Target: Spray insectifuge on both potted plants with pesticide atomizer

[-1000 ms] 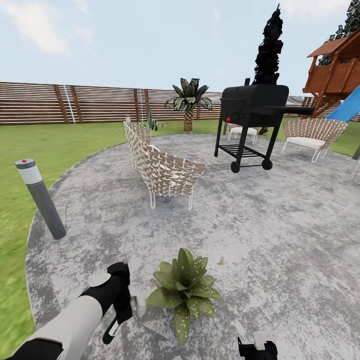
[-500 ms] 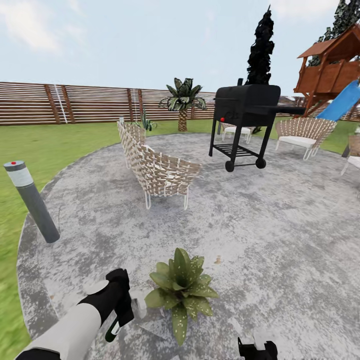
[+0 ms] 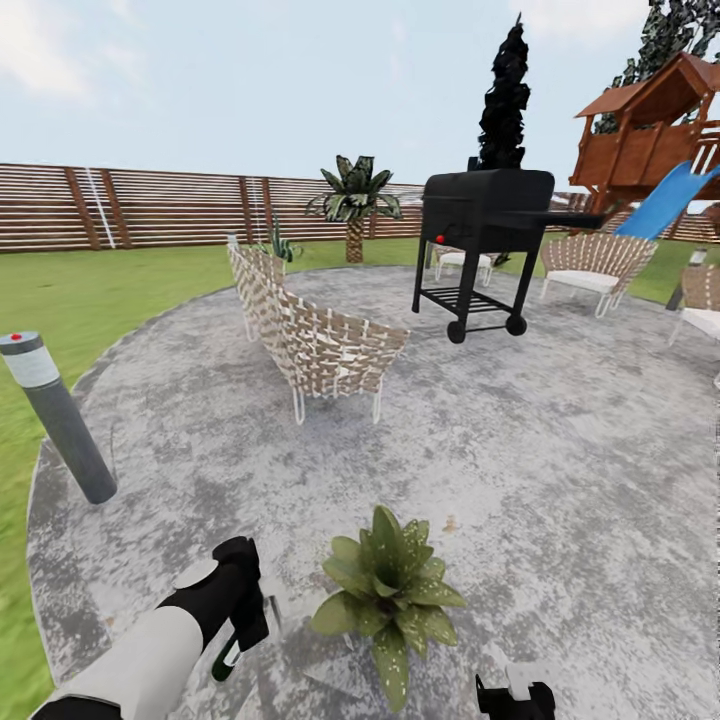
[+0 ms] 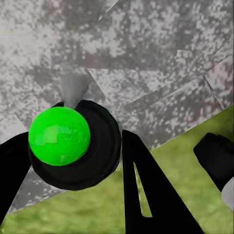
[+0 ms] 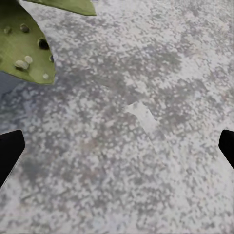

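Risk lies chiefly in aim: the pesticide atomizer (image 3: 233,655) is clamped between the fingers of the left gripper (image 3: 243,638) at the lower left of the head view, its green-knobbed black body seen end-on in the left wrist view (image 4: 59,135), and if the nozzle is pointed past the potted plant (image 3: 392,598) just beside it, spray would be wasted on the patio (image 3: 560,450) and some leaves left uncovered. A leaf could also be brushed by the arm if it is swung closer. The right gripper (image 3: 512,695) is seen at the bottom edge with its jaws spread wide and empty over paving, a leaf at the upper left of its wrist view. Open paving is left right of the plant; a wicker chair (image 3: 320,345) and a bollard lamp (image 3: 58,418) stand well apart
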{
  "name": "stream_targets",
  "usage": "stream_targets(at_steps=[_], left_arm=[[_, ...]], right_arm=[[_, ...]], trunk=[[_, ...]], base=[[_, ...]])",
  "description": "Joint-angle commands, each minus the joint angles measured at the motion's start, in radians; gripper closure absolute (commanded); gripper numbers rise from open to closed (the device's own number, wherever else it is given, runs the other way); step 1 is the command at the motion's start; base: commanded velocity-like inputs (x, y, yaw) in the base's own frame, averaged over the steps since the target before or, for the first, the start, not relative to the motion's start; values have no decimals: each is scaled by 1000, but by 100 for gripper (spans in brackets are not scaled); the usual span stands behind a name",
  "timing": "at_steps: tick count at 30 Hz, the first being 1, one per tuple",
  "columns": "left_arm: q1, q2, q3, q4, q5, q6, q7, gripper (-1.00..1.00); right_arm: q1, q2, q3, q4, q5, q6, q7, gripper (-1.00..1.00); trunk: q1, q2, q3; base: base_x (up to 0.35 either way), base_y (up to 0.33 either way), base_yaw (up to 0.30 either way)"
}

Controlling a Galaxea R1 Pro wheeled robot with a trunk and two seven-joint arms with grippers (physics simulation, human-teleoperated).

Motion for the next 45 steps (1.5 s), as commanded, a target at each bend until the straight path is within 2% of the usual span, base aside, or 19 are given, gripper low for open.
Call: stream_targets(at_steps=[1, 4, 6, 7, 9, 11, 13, 15, 16, 17, 19, 26, 32, 34, 36, 40, 42, 43, 45], left_arm=[[0, 0, -2, -2, -3, 8, -6, 100], [1, -8, -5, 12, -1, 7, -6, 100], [2, -13, -5, 19, 16, 6, -7, 100], [2, -15, -6, 23, 40, 6, -8, 100], [2, -21, -9, 26, 53, 6, -8, 100], [2, -45, -10, 29, 52, 6, -5, 100], [3, -52, -10, 31, 56, 6, -3, 100], [15, -53, -10, 32, 57, 6, 21, 100], [31, -55, -11, 32, 57, 5, 59, 100], [48, -64, -11, 32, 59, 5, 110, 100], [57, -86, -12, 31, 59, 7, 144, 100], [60, -107, -11, 24, 53, 15, 160, 100], [64, -94, -8, 30, 53, 17, 162, 100], [68, -70, -6, 31, 58, 17, 162, 100], [75, -58, -4, 30, 60, 17, 162, 100], [81, -54, -3, 22, 64, 17, 167, 100], [82, -55, -1, 16, 65, 17, 204, 100], [82, -57, 1, 15, 72, 17, 217, 100], [81, -60, -3, 13, 122, 17, 225, 100]], right_arm=[[-1, 0, 8, 1, -5, -2, -5, -100], [-1, 0, 8, 1, -5, -3, -5, -100], [-1, 0, 9, 1, -5, -3, -5, -100], [-1, 0, 9, 1, -5, -3, -5, -100], [-1, 0, 9, 1, -5, -3, -5, -100], [-1, 0, 9, 1, -5, -3, -5, -100], [-1, 0, 9, 1, -5, -3, -5, -100], [-1, 0, 9, 1, -5, -3, -5, -100], [-1, 1, 9, 1, -5, -2, -5, -100], [-1, 1, 9, 1, -5, -3, -5, -100], [-1, 1, 9, 1, -5, -3, -5, -100], [-1, 0, 9, 2, -3, -3, -4, -100], [-1, -2, 9, 2, -3, -2, -4, -100], [-1, -3, 9, 2, -3, -2, -4, -100], [-1, -2, 8, 1, -3, -2, -4, -100], [-1, -2, 8, 1, -3, -2, -5, -100], [-1, -2, 9, 1, -3, -3, -5, -100], [-1, -2, 9, 1, -3, -3, -5, -100], [-1, -2, 9, 1, -3, -2, -5, -100]], trunk=[[0, 0, -1], [0, 0, -1], [0, 0, -1], [0, 0, -1], [0, 0, -1], [0, 0, -1], [0, 0, -1], [0, 0, -1], [0, 0, -1], [0, 0, -1], [0, 0, -1], [0, 0, -1], [0, 0, -1], [0, 0, -1], [0, 0, -1], [0, 0, -1], [0, 0, -1], [0, 0, -1], [0, 0, -1]], base=[[188, 146, -281], [45, 35, -147], [8, 7, -28], [3, 2, -9], [1, 1, -4], [0, 0, -1], [0, 0, 0], [0, 0, 0], [0, 0, 0], [0, 0, 0], [0, 0, 0], [0, 0, 0], [0, 0, 0], [0, 0, 0], [0, 0, 0], [-39, 0, 0], [-263, 17, 0], [-320, 96, -30], [-327, 144, -197]])
